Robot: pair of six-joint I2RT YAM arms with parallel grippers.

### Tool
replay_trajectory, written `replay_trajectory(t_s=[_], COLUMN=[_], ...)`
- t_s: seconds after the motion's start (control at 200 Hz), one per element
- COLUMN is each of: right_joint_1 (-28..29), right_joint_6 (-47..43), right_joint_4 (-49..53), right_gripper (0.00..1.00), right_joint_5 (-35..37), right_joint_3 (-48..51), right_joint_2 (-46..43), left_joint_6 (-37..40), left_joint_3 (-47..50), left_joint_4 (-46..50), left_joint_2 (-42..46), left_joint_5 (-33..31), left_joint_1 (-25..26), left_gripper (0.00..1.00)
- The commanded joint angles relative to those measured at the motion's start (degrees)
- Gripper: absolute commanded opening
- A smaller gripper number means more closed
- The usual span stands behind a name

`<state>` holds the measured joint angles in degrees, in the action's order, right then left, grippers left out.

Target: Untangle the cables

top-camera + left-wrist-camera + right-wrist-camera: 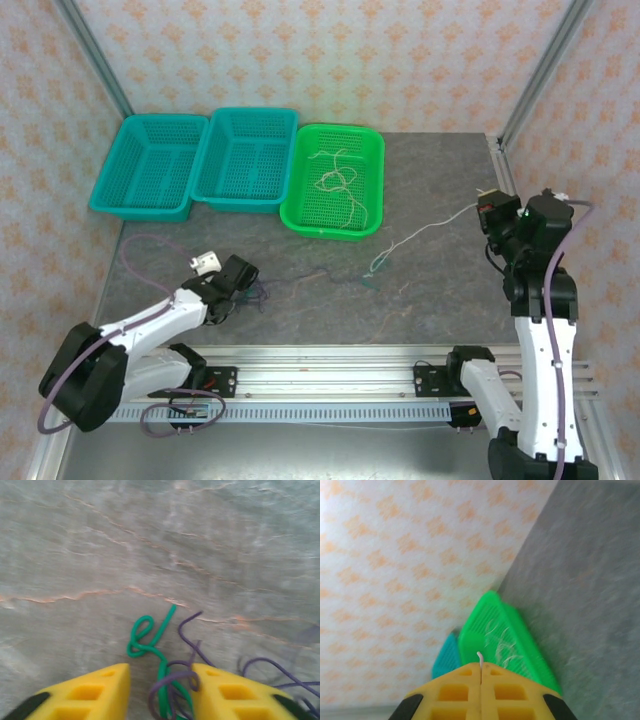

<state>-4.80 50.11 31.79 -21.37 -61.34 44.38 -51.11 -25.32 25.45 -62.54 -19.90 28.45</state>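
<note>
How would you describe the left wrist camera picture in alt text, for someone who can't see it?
Two yellow fingers of the left claw stand apart at the bottom edge, with a tangle of green cable and purple cable lying between them. The cables spill forward onto a grey marbled table with thin orange veins.

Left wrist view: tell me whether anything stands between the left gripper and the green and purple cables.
Nothing visible does. The left gripper is open low over the table, and the green cable and the purple cable, twisted together, already run between its yellow fingers with nothing lying over them.
</note>
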Motion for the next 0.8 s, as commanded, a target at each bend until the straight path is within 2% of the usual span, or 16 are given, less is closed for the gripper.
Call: replay_trajectory(t_s=[0.0, 0.09, 0.22, 0.32, 0.46, 0.53, 0.696, 0.791], right_joint_1=[1.8, 4.9, 6.1, 6.2, 6.1, 6.1, 6.1, 6.1], right_joint_6=[2.0, -2.0, -3.7, -4.9, -5.2, -4.8, -4.4, -4.4], right_joint_4=[-9.6, -7.7, -6.9, -6.0, -5.5, -5.3, -4.4, -4.1], right_gripper=[0.0, 0.0, 0.0, 0.0, 0.0, 0.0, 0.0, 0.0], right_joint_5=[-15.2, -15.2, -16.6, -16.4, -16.3, -16.3, -16.3, -16.6], right_joint_3=[6.7, 9.1, 12.1, 12.2, 11.7, 11.8, 11.9, 11.8], right_joint_2=[3.3, 4.4, 5.2, 5.2, 5.5, 5.4, 4.8, 4.4], left_joint_6=[10.5, 15.6, 22.6, 28.2, 33.5, 34.9, 33.6, 31.3], left_joint_3=[0.9, -1.2, -5.9, -10.0, -19.1, -23.8, -28.8, -33.4], left_joint_4=[-10.2, -12.1, -12.6, -15.6, -16.7, -15.4, -19.3, -18.3], left_joint_2=[5.0, 9.1, 11.4, 8.7, -3.6, -11.6, -26.3, -34.0], left_joint_5=[10.6, 17.7, 22.4, 27.4, 31.9, 30.4, 27.6, 25.0], left_joint_1=[-0.1, 0.4, 4.1, 10.8, 21.1, 24.8, 26.2, 26.2], left_gripper=[0.54, 0.71, 0.78, 0.8, 0.81, 0.81, 0.83, 0.88])
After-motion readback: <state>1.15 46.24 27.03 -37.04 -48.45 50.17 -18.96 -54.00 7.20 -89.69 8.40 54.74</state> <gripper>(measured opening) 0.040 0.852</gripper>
